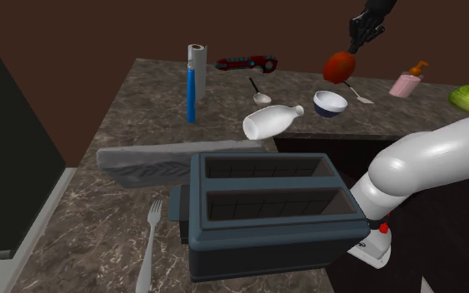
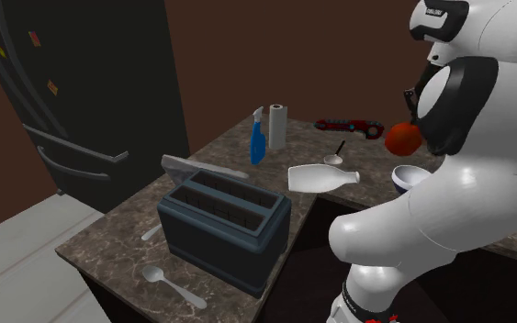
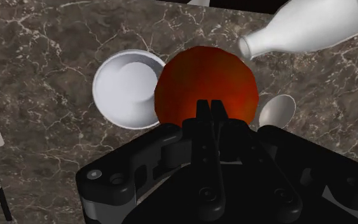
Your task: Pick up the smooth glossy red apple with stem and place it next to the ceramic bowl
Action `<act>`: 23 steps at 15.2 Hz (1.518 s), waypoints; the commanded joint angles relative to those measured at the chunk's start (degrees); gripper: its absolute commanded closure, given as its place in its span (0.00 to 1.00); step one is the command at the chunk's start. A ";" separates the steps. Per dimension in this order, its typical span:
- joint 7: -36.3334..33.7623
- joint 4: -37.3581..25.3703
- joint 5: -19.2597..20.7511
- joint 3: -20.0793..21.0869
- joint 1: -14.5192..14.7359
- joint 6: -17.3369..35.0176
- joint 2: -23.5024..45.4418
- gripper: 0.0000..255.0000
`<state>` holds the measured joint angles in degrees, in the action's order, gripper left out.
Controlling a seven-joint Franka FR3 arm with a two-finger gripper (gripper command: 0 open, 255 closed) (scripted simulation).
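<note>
One red apple point(image 1: 339, 66), gripped between our fingers point(image 3: 203, 118), hangs over the bowl point(image 1: 330, 103) above the surface point(image 1: 157, 91).

A dark blue toaster point(image 1: 266, 208) stands on the brown marbled surface point(image 1: 74, 208). A fork point(image 1: 149, 241) lies just beside the toaster. Beyond the toaster a white bottle point(image 1: 272, 121) lies on its side, and farther beyond stand a blue spray bottle point(image 1: 192, 96) and a paper roll point(image 1: 196, 57).

Tally:
- one red apple point(image 1: 339, 65)
- one bowl point(image 1: 330, 103)
- one white bottle point(image 1: 272, 121)
- one blue spray bottle point(image 1: 192, 96)
- one pink pump bottle point(image 1: 406, 83)
- one paper towel roll point(image 1: 196, 57)
- one toaster point(image 1: 266, 241)
- one fork point(image 1: 151, 237)
- two spoons: centre spoon point(image 2: 334, 160), lower-left spoon point(image 2: 175, 286)
</note>
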<state>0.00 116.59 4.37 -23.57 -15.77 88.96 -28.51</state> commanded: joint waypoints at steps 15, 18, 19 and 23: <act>29.50 -26.96 -9.35 -22.80 -4.20 -3.75 28.24 1.00; 34.96 -33.18 -14.27 -25.27 -7.71 -5.74 35.35 1.00; 34.83 -32.05 -13.96 -25.01 -7.66 -4.84 34.96 1.00; 34.50 -27.81 -13.07 -24.76 -6.97 -1.36 33.75 1.00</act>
<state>34.53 87.77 -8.86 -48.38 -22.87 86.68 5.45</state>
